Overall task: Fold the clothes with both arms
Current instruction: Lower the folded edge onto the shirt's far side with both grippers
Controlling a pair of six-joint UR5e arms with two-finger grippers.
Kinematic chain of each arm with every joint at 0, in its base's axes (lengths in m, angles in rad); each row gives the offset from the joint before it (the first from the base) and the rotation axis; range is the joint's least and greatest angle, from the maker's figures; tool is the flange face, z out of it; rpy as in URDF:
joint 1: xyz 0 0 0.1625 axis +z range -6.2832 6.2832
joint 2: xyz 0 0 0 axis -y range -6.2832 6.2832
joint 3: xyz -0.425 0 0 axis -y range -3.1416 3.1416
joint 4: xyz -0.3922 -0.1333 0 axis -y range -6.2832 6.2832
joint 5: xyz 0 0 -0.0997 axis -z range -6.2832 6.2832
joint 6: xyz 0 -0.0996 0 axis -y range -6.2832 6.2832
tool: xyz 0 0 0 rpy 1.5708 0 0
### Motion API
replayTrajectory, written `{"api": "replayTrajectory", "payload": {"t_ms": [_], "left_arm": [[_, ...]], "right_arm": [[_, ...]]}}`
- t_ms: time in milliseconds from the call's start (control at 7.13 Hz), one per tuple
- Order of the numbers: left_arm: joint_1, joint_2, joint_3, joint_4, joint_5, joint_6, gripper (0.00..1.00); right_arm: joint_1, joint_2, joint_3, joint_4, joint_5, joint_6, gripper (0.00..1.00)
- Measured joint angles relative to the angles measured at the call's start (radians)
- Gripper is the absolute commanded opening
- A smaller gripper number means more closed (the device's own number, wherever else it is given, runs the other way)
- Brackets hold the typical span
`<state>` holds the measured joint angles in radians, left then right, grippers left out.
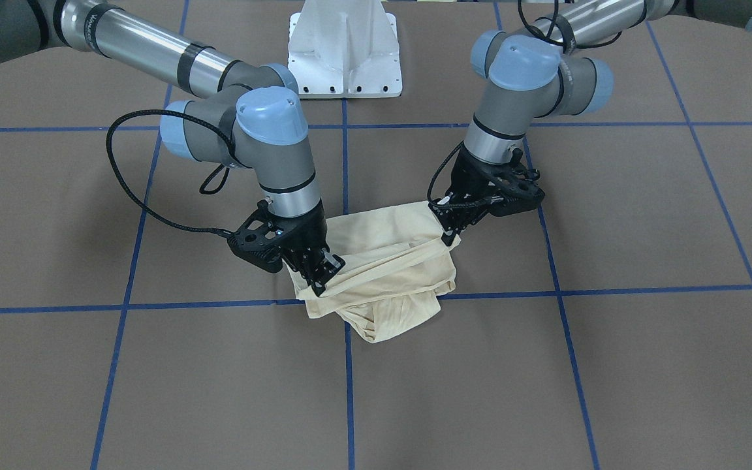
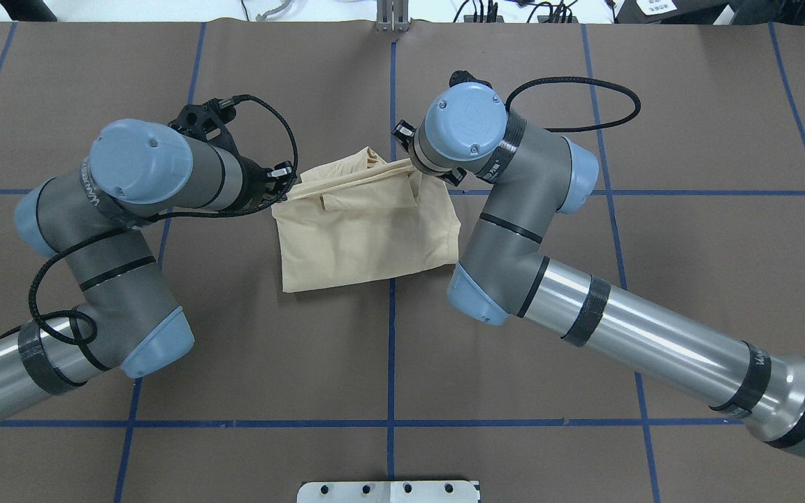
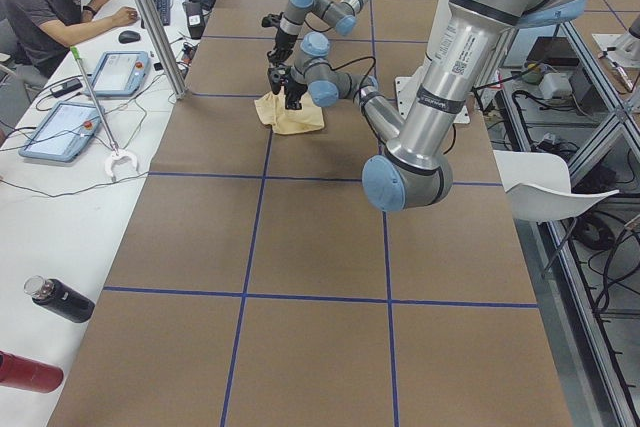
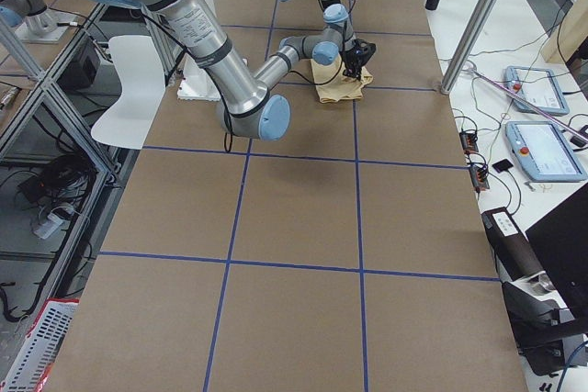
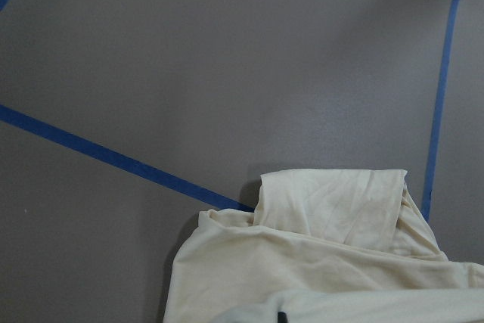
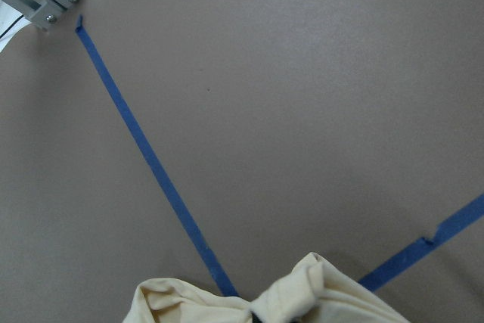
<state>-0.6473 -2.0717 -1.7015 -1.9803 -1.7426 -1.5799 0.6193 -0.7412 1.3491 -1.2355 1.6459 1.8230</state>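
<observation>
The shirt (image 1: pixel 386 251) lies in the middle of the worktop (image 1: pixel 611 365), right where two blue tape lines (image 1: pixel 219 303) cross. It is already a small, thick pile, and I see no print on it. The part near the robot lies flat. The part away from the robot looks lifted a little.

My left end effector (image 1: pixel 448 232) pinches one end of that lifted part. My right end effector (image 1: pixel 324 274) pinches the other end. Both look clenched on the cloth. A band of cloth runs tight between them, and each wrist camera shows cloth bunched up right at the tips.

I think I hold it this way for a good reason. The cloth is thin and floppy. With one grip it would hang down and twist. With two grips, one on each side, the edge stays straight like a line, so a fold can land flat and even.

The arms come in from the two sides and lean toward each other. That leaves the pile free between them, and the arms stay apart.

I think I am in the middle of one more fold, and the shirt is mostly done. The next move needs both arms to go together at the same speed. If one runs ahead, the cloth may slip out or the pile may drag.
</observation>
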Motion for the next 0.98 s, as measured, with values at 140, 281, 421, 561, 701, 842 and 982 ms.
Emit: {"api": "replayTrajectory", "payload": {"t_ms": [140,281,421,561,701,842,982], "left_arm": [[-0.002,-0.004,0.006,-0.007,0.000,0.000,0.00],[-0.007,-0.009,0.010,-0.010,0.000,-0.001,0.00],[-0.012,-0.015,0.020,-0.011,0.001,-0.001,0.00],[-0.016,-0.028,0.053,-0.024,0.002,-0.002,0.00],[-0.018,-0.044,0.108,-0.060,0.003,-0.004,0.00],[-0.018,-0.052,0.159,-0.107,0.005,-0.006,0.00],[-0.018,-0.055,0.195,-0.138,0.007,-0.008,0.00]], "right_arm": [[0.000,0.030,-0.038,0.000,0.000,0.000,0.00],[0.001,0.048,-0.062,0.001,-0.001,-0.001,0.00],[0.002,0.056,-0.076,0.001,-0.002,-0.003,0.00],[0.003,0.059,-0.088,0.001,-0.004,-0.007,0.00],[0.003,0.060,-0.106,0.013,-0.005,-0.010,0.00],[0.002,0.061,-0.132,0.041,-0.006,-0.011,0.00],[0.001,0.061,-0.154,0.064,-0.007,-0.011,0.00]]}}
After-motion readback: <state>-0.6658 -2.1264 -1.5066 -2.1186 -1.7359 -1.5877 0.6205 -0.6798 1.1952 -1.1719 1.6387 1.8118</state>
